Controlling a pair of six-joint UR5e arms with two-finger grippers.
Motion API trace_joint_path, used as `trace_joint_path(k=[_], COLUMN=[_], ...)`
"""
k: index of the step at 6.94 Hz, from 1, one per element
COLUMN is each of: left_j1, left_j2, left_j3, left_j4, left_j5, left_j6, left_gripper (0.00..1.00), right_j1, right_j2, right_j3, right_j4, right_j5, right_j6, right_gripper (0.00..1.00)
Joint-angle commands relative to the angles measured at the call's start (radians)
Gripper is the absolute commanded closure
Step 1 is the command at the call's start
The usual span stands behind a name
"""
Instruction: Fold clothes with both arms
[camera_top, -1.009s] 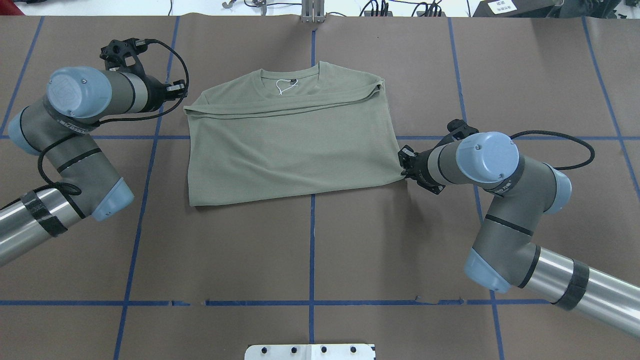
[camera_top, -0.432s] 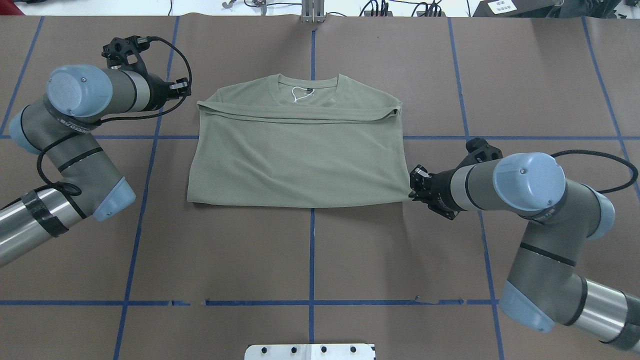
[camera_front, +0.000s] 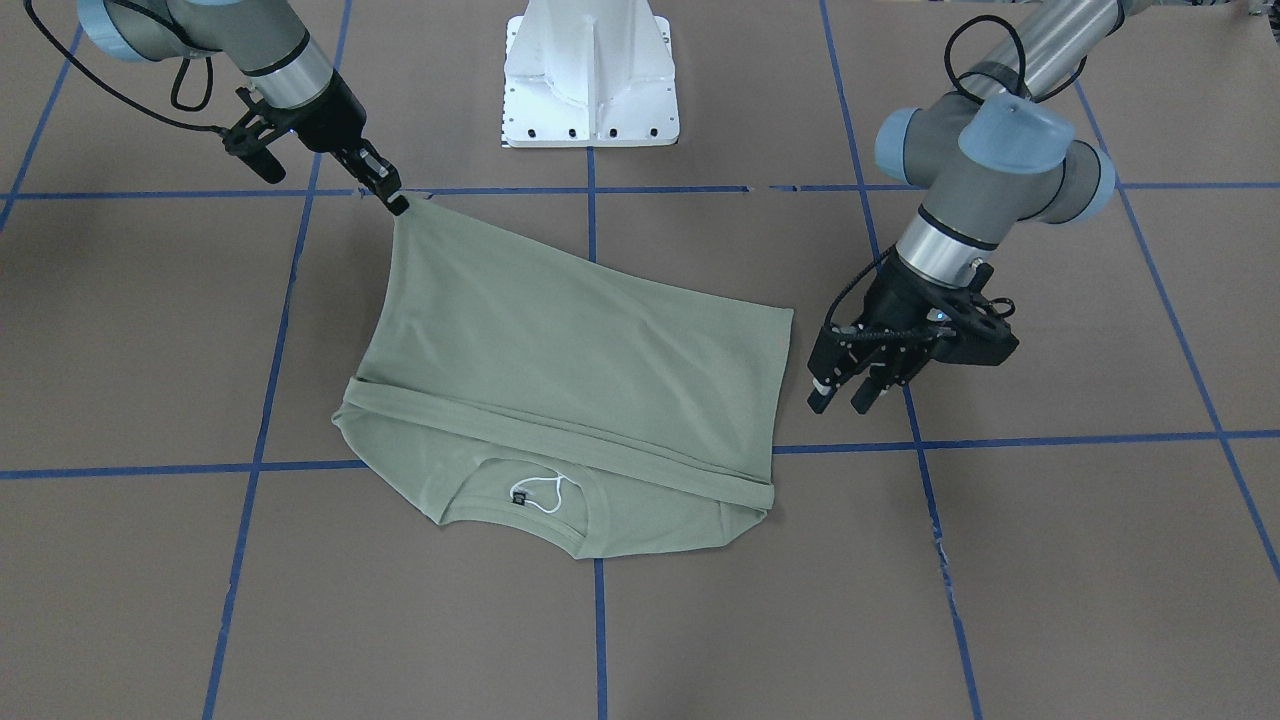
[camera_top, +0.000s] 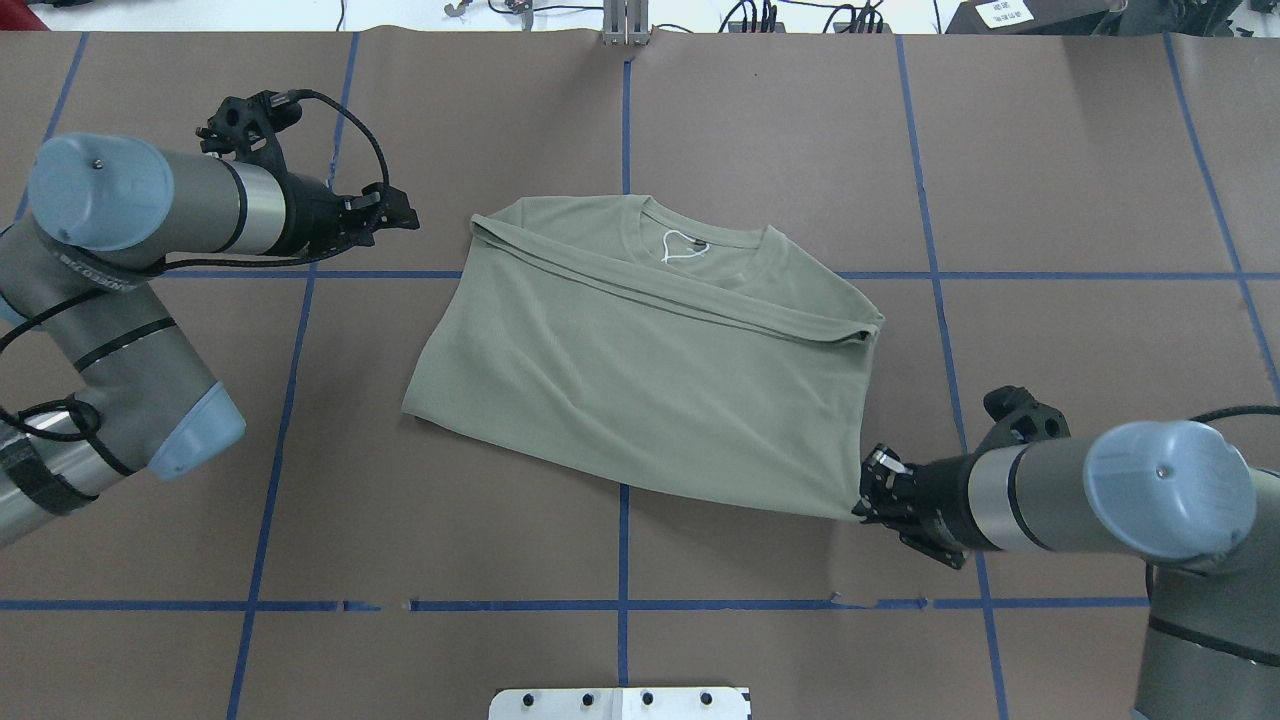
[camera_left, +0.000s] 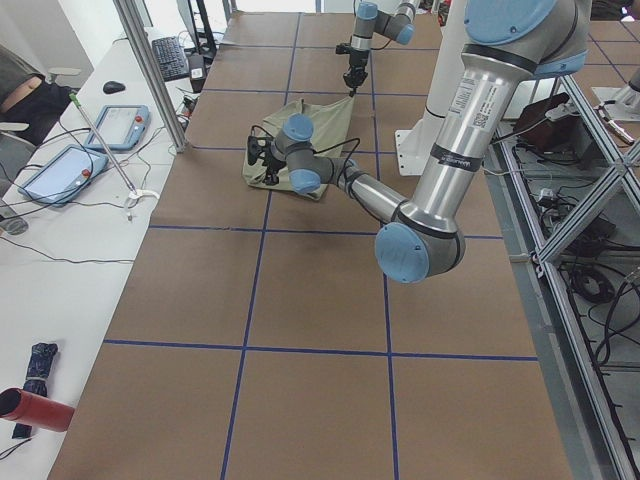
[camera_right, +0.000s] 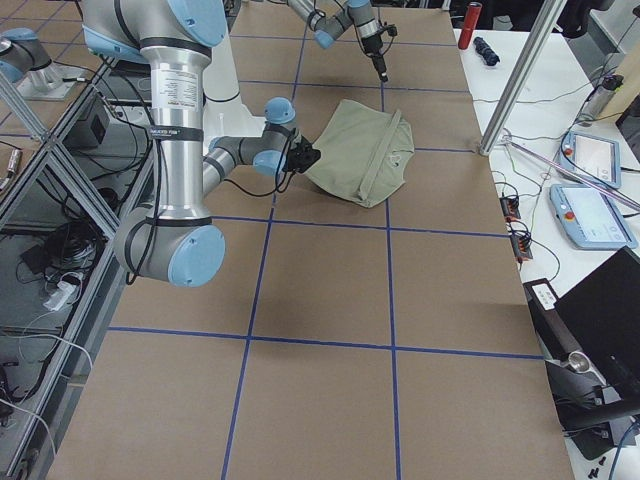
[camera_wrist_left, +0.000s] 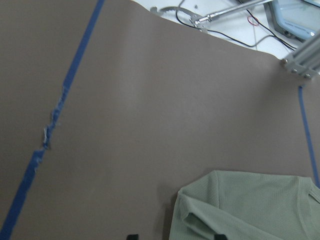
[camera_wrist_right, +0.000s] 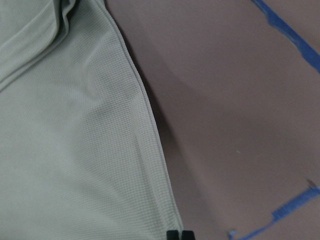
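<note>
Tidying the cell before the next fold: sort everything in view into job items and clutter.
Job: sage-green knit shirt; right arm's black pincer, shut on the shirt's corner; left arm's black pincer, open, apart from it.
Lying about: white metal pedestal base; red cylinder on the white side table; blue-edged tablet there too.

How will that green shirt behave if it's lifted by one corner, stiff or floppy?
Probably floppy: the shirt draws to a point where the right gripper pinches its corner. Likely light: that one pinch lifts the hem.

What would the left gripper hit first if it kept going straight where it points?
Probably the shirt, at its nearest folded corner; the left gripper tilts downward, so the table might come first.
</note>
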Motion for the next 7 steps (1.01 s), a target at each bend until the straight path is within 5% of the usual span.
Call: trace_joint_path(k=[1, 2, 3, 4, 5, 7], left_j1=[0.096, 0.169, 0.186, 0.217, 0.255, 0.284], left_j2=[0.064, 0.071, 0.074, 0.074, 0.075, 0.08], left_j3=[-0.148, -0.173, -0.201, -0.219, -0.216, -0.207], left_j4=[-0.001, -0.001, 0.001, 0.001, 0.001, 0.013], left_j5=[-0.032, -0.023, -0.024, -0.026, -0.018, -0.007], left_j6=[-0.133, -0.133, -0.185, -0.296, -0.317, -0.339], left_gripper=[0.33, 0.27, 0.0, 0.0, 0.0, 0.0], right_j1=[-0.167, -0.24, -0.287, -0.328, -0.362, -0.388], right_j2=[-0.118, -0.138, -0.15, -0.153, -0.155, -0.158], right_j3=[0.08, 0.086, 0.088, 0.088, 0.088, 0.095], right_j4=[0.0, 0.0, 0.0, 0.0, 0.0, 0.0], right_j5=[-0.001, -0.002, -0.008, -0.013, -0.054, -0.142], right_j6=[0.012, 0.026, 0.026, 0.026, 0.032, 0.038], right_gripper=[1.0, 1.0, 1.0, 0.86, 0.01, 0.0])
